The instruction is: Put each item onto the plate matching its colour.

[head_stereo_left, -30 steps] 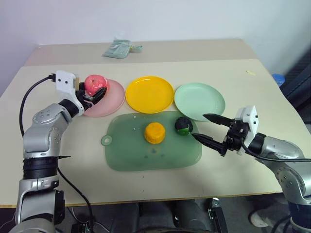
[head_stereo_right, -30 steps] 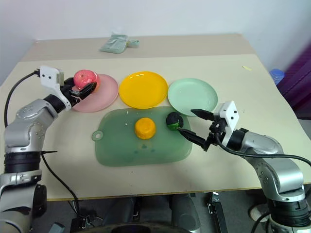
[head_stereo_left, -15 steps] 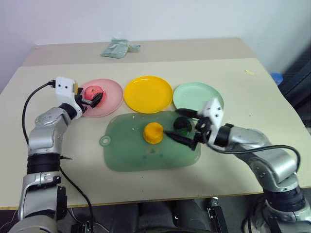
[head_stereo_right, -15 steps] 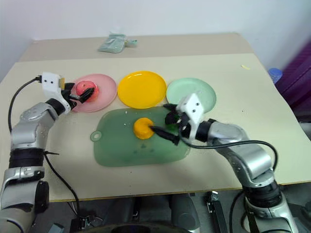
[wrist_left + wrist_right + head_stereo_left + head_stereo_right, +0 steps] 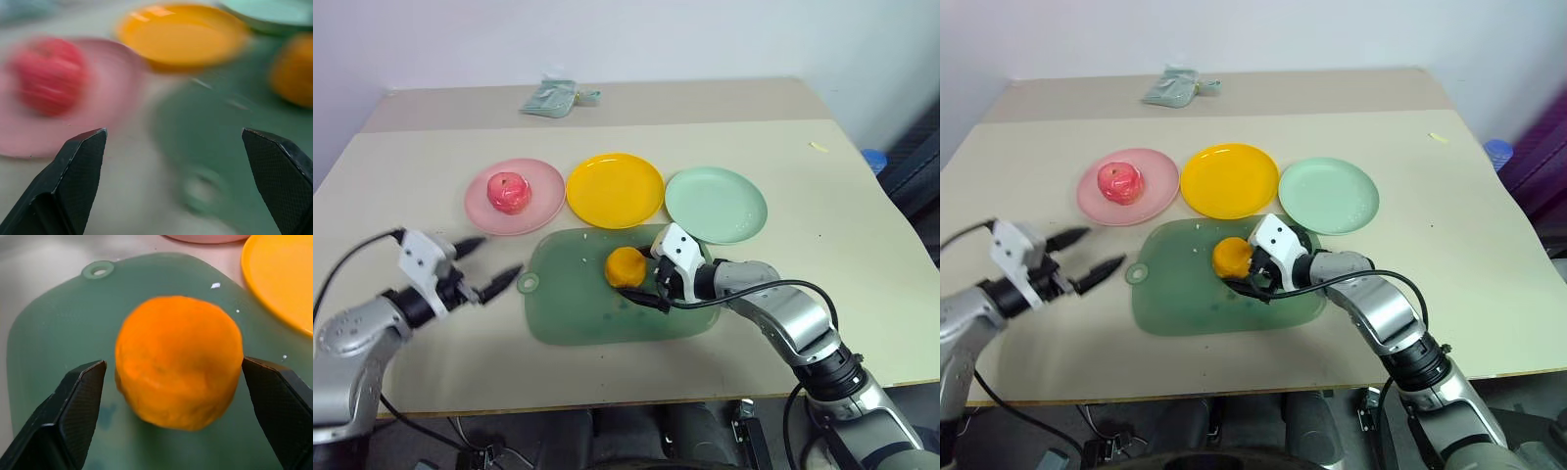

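We are seeing no words or labels on anything here. The green mat (image 5: 607, 294) is our landmark. The orange lump (image 5: 626, 266) is sitting on the mat, near its far edge. Our right gripper (image 5: 171, 382) is reaching around the lump, with one finger on each side, but we cannot tell if the fingers are touching it. Our left gripper (image 5: 489, 266) is hanging wide open and empty, just left of the mat. Behind the mat, three plates are lying in a row: pink (image 5: 543, 201), yellow (image 5: 615, 190) and mint (image 5: 716, 204). The apple (image 5: 508, 191) is sitting on the pink plate.
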`<act>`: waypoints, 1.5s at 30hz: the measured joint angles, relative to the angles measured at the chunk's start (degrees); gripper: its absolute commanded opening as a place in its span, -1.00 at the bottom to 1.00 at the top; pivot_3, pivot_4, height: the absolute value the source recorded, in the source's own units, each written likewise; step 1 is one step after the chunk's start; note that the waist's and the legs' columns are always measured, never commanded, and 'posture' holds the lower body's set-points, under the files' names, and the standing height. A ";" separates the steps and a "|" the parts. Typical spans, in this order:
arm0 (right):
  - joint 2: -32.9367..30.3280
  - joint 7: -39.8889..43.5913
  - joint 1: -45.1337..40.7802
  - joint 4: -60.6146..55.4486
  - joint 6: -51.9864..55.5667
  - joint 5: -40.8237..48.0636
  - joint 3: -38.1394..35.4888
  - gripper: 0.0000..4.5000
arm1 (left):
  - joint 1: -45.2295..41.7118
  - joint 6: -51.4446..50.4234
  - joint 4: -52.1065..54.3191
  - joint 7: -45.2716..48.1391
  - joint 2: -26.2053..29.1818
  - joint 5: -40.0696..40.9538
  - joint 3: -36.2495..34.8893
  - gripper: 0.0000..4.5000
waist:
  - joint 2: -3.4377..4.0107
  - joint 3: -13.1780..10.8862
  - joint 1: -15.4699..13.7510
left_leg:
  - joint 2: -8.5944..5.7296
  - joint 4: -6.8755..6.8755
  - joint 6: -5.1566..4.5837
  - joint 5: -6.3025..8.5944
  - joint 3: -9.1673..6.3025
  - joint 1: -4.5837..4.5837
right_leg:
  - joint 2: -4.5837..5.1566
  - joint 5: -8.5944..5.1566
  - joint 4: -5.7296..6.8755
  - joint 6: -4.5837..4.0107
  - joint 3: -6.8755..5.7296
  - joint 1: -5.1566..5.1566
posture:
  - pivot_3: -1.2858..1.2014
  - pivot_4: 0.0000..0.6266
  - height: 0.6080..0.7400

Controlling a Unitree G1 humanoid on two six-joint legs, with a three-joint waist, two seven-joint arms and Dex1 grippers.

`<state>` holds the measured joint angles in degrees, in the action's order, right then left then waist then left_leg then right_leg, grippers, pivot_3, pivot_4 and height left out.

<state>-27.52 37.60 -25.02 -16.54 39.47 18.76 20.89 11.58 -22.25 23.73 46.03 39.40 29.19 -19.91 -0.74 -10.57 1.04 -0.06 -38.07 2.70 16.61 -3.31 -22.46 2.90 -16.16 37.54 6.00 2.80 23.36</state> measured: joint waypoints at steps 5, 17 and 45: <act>5.02 -2.16 -4.03 1.45 0.49 -0.50 -1.29 0.22 | 4.66 0.10 4.45 0.22 -1.54 1.23 0.93 1.00 | 0.01 0.00 -0.02 | 0.00 0.00 0.00 0.00 0.01 0.02 | -0.02 0.00 0.01 -0.01 0.00 -0.01 | 0.03 -0.52 1.00; 18.56 -13.55 -25.79 38.49 -5.66 -7.04 -9.34 0.68 | 3.17 0.27 7.72 -2.65 -5.22 0.87 7.85 1.00 | 0.03 -0.01 0.08 | -0.12 0.04 0.00 0.00 0.08 0.01 | -0.06 0.01 0.01 -0.01 0.00 0.04 | 0.03 -0.52 1.00; -5.87 6.86 4.40 6.70 -4.24 -1.58 -14.01 -0.02 | -4.42 -1.21 6.72 0.48 -3.07 2.47 13.70 1.00 | 0.14 -0.06 1.00 | -0.03 0.05 -0.07 0.04 0.06 0.08 | -0.17 0.00 -0.08 -0.01 0.05 -0.10 | 0.03 -0.52 1.00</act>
<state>-33.40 44.46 -20.62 -9.85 35.23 17.18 6.88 7.17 -23.46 30.45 46.51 36.33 31.65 -6.21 -0.59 -10.62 2.03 -0.09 -38.02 2.63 16.65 -3.26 -22.39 2.73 -16.16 37.46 5.98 2.85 23.25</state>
